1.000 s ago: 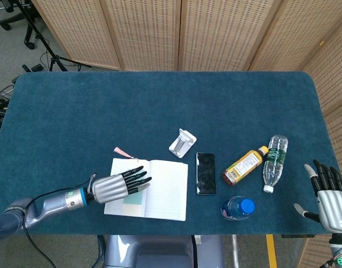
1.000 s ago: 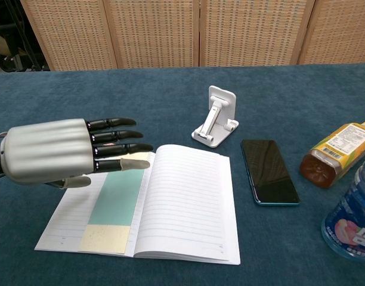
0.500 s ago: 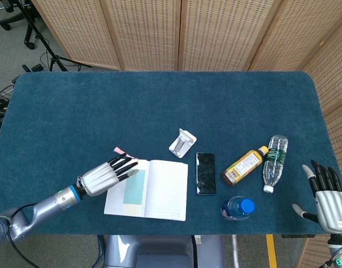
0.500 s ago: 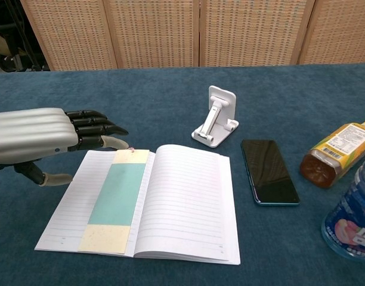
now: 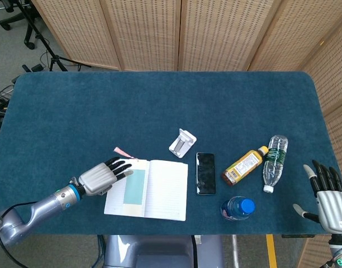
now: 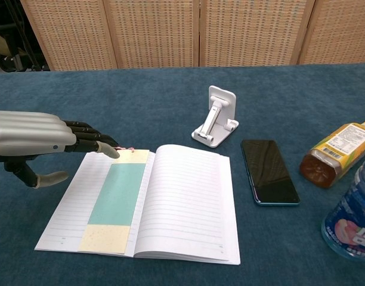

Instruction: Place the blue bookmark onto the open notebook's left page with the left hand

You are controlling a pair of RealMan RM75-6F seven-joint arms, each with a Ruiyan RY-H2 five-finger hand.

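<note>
The blue bookmark [image 5: 134, 187] [image 6: 117, 199], pale blue-green with cream ends, lies flat along the left page of the open notebook [image 5: 165, 190] [image 6: 185, 202], close to the spine. My left hand [image 5: 98, 177] [image 6: 36, 140] hovers at the notebook's left edge, fingers stretched toward the bookmark's top end, holding nothing. Its fingertips [image 6: 108, 149] are just left of the bookmark's upper corner. My right hand [image 5: 330, 198] hovers at the table's right front edge, fingers spread and empty; the chest view does not show it.
A white phone stand [image 5: 183, 142] [image 6: 216, 116] sits behind the notebook. A black phone [image 5: 205, 173] [image 6: 269, 171], an amber bottle [image 5: 243, 166] [image 6: 337, 154], a clear bottle [image 5: 274, 162] and a blue-capped bottle [image 5: 238, 207] [image 6: 352, 220] lie to the right. A pink tassel [image 5: 122, 152] trails off the notebook's top left corner.
My left hand has pulled back leftward off the left page, uncovering the bookmark, which stays lying on the page. The right hand has barely moved.
</note>
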